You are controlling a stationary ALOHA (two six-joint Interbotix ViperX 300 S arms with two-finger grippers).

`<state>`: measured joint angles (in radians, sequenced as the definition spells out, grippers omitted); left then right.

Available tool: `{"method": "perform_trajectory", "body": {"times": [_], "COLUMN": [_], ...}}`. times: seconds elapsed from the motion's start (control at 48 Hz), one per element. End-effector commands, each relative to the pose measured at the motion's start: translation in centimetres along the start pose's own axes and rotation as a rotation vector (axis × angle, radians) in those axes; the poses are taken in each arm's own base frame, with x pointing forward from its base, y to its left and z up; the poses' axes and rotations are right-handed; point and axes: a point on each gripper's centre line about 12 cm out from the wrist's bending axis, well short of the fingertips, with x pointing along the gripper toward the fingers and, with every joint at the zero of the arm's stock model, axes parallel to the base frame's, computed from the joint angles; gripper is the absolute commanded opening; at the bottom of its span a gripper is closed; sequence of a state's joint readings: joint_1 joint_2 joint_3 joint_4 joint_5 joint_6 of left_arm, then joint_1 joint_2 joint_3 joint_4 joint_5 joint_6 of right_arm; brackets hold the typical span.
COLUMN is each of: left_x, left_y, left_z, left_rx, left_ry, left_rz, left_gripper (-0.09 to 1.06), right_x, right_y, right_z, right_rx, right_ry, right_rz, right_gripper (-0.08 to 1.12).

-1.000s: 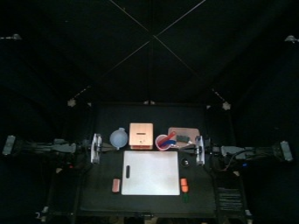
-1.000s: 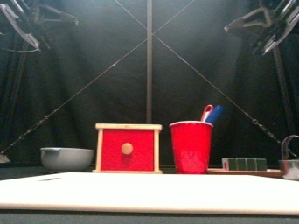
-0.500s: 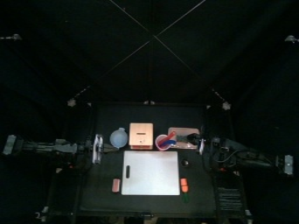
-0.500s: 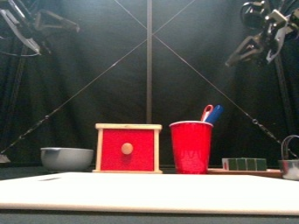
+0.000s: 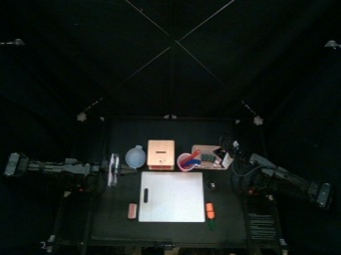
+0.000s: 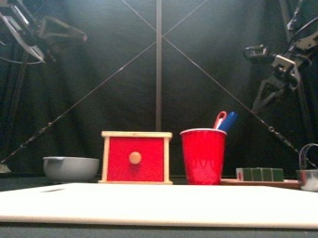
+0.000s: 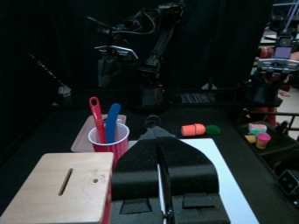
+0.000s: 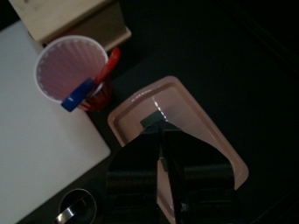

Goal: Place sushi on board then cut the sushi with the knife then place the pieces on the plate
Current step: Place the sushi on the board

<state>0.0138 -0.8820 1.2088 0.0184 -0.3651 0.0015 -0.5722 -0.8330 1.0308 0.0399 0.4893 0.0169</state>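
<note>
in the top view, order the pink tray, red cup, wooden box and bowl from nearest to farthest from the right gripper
1. pink tray, back right, at the right gripper.
2. red cup, just left of the tray.
3. wooden box, back middle.
4. blue-grey bowl, farthest left.

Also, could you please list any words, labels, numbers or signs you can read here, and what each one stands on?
None: no readable text shows in any view.
The red cup, the wooden box, the white board and the pink tray show plain faces, with no lettering visible.
</note>
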Motion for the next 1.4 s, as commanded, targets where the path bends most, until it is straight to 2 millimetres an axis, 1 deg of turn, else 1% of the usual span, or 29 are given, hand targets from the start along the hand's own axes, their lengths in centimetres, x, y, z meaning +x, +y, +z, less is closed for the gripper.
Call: {"method": "perform_trajectory", "body": {"times": [0.021,0.125,0.146,0.312,0.375,0.417,0.646,0.792,0.896,1.167,1.396], "left_x": [0.2,0.2,0.2,0.2,0.1,0.1,0.1,0.1,0.1,0.0,0.0], "left_y": [0.1,0.1,0.1,0.1,0.1,0.1,0.1,0.1,0.1,0.1,0.1], "left_z": [0.6,0.6,0.5,0.4,0.3,0.2,0.2,0.1,0.0,-0.2,-0.3], "left_rx": [-0.003,-0.003,-0.004,-0.003,-0.003,-0.004,-0.006,-0.004,-0.006,-0.006,-0.005], "left_ry": [-0.020,-0.020,-0.017,-0.014,-0.012,-0.011,-0.011,-0.009,-0.006,0.000,0.003], "left_rz": [0.003,0.003,0.004,0.003,0.003,0.004,0.004,0.003,0.004,0.003,0.003], "left_gripper": [-0.03,-0.03,-0.03,-0.03,-0.03,-0.03,-0.03,-0.03,-0.03,-0.03,-0.03], "right_x": [0.7,1.4,1.5,2.0,2.1,2.3,3.8,4.9,5.8,8.3,9.1], "right_y": [0.3,0.5,0.6,0.4,0.3,0.3,-0.2,-0.7,-1.0,-1.5,-2.1], "right_z": [0.8,0.8,0.8,0.5,0.3,0.1,-1.3,-1.4,-1.5,-2.5,-3.1], "right_rx": [-0.035,-0.068,-0.076,-0.108,-0.120,-0.127,-0.184,-0.220,-0.223,-0.223,-0.180], "right_ry": [0.022,0.053,0.059,0.084,0.094,0.103,0.223,0.254,0.279,0.356,0.369], "right_rz": [0.003,0.003,0.003,-0.011,-0.017,-0.021,-0.048,-0.071,-0.078,-0.079,-0.057], "right_gripper": [0.45,0.61,0.67,0.99,1.06,1.07,0.99,0.99,0.99,0.98,0.98]}}
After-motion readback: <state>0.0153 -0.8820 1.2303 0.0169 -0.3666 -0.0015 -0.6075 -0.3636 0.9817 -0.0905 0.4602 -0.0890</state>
